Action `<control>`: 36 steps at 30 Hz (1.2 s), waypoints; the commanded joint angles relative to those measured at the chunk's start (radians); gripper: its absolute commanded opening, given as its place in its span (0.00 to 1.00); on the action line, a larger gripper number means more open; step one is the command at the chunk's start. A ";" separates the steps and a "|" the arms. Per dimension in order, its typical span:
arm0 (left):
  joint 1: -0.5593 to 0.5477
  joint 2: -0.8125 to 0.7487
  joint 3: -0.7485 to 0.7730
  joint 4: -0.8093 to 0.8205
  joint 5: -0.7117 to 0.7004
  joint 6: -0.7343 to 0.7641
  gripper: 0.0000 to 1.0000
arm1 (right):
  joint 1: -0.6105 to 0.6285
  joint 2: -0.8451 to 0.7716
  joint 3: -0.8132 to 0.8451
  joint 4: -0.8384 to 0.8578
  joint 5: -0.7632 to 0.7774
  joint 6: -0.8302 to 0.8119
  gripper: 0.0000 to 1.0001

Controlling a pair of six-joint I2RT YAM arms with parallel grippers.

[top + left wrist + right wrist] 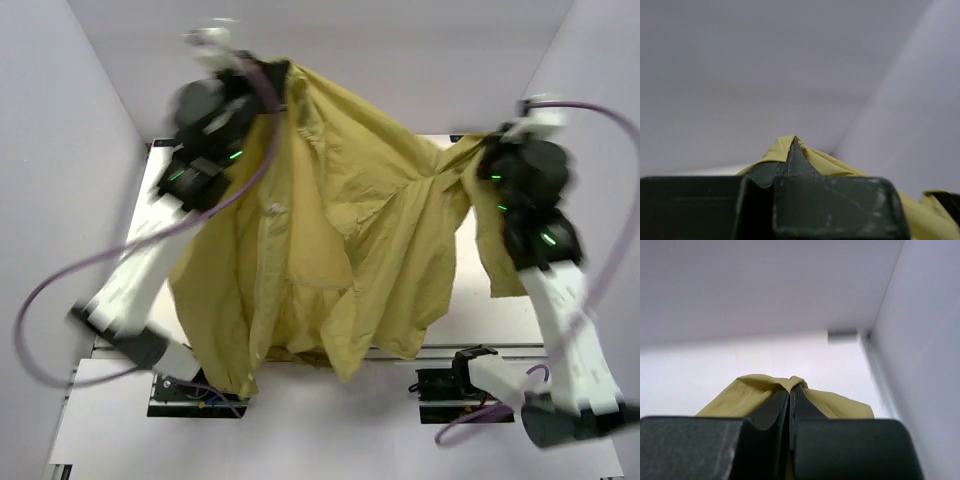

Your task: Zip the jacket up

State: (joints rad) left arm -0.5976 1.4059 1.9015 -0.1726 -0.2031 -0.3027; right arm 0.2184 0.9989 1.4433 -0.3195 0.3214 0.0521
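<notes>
The olive-yellow jacket point(330, 230) hangs in the air between both arms, spread wide and wrinkled, its lower edge drooping to the table's near edge. Its front stands open, with one zipper edge point(268, 270) running down left of centre. My left gripper point(262, 72) is shut on the jacket's upper left corner; in the left wrist view the fabric point(840, 165) bunches over my closed fingertips point(792, 150). My right gripper point(478, 150) is shut on the upper right part, and fabric point(750, 390) folds over its closed tips point(790, 392).
The white table point(480, 300) lies under the jacket, between grey side walls point(60, 200). The two arm bases point(190, 385) point(450, 380) sit at the near edge. Purple cables point(70, 280) loop from both arms.
</notes>
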 commanded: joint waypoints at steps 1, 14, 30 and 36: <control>0.122 0.239 -0.030 -0.103 -0.060 -0.027 0.00 | -0.054 0.107 -0.191 0.025 -0.017 0.052 0.00; 0.286 0.561 0.070 -0.176 0.400 -0.072 0.98 | -0.100 0.368 -0.115 -0.086 -0.279 0.064 0.89; 0.145 -0.214 -1.145 -0.248 0.375 -0.372 0.98 | 0.418 0.187 -0.707 -0.070 -0.357 0.393 0.89; 0.145 -0.185 -1.262 -0.156 0.282 -0.386 0.98 | 0.424 0.374 -0.681 -0.035 -0.189 0.454 0.89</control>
State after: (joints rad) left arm -0.4538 1.2190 0.6361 -0.4133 0.1368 -0.6647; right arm 0.6426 1.3190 0.7227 -0.4004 0.0055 0.4484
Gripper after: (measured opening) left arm 0.979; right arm 0.894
